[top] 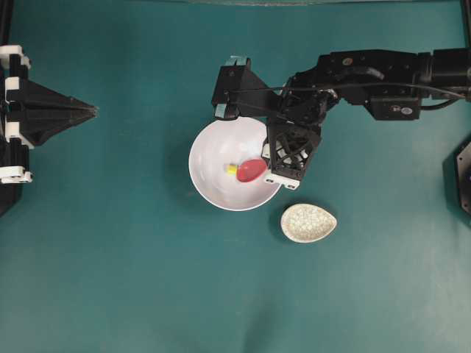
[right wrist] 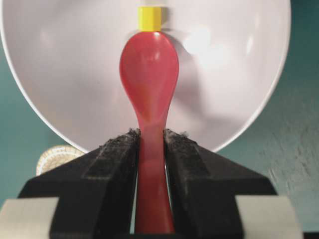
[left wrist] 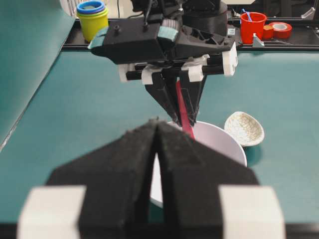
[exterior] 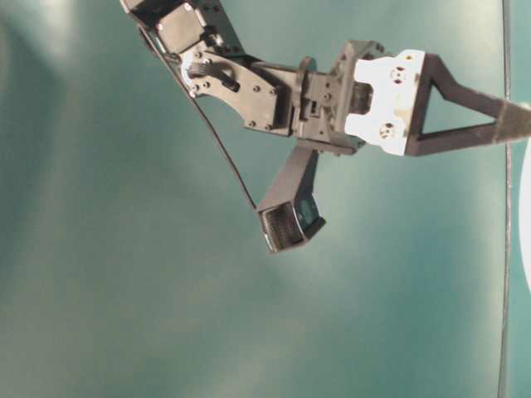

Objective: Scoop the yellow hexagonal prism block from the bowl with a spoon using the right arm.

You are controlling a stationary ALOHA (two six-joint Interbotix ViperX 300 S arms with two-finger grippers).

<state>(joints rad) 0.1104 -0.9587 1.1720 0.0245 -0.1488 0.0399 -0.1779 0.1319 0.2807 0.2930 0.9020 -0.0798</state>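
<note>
The teal surface [top: 110, 265] carries the white bowl [top: 210, 180] near its middle, with a small speckled dish [top: 308, 223] just beside the bowl at about its four o'clock. The right arm [top: 383, 81] reaches in from three o'clock and hangs its end effector [right wrist: 151, 144] over the bowl's three o'clock rim; its jaws are closed tight on the handle of the red spoon [right wrist: 149, 74], part-way open only by the handle's width. The left end effector [left wrist: 158, 134] rests well apart at nine o'clock, jaws pressed together and holding nothing. In the wrist view the spoon's scoop lies inside the bowl with its tip touching or just short of the yellow block [right wrist: 149, 18], which sits on the bowl floor at the scoop's twelve o'clock; overhead, the block [top: 232, 169] lies at the scoop's nine o'clock, close to the bowl's centre. The step in hand seems to be getting the scoop's lip under the block. To do it well, the tip should stay low against the bowl floor and centred on the block, then slide forward slowly so the block rides up into the hollow and is not pushed ahead. If it skids, the rising far wall can serve as a stop. Once the block is seated, the scoop should be levelled before lifting, since so small a piece could roll off a tilted spoon.
</note>
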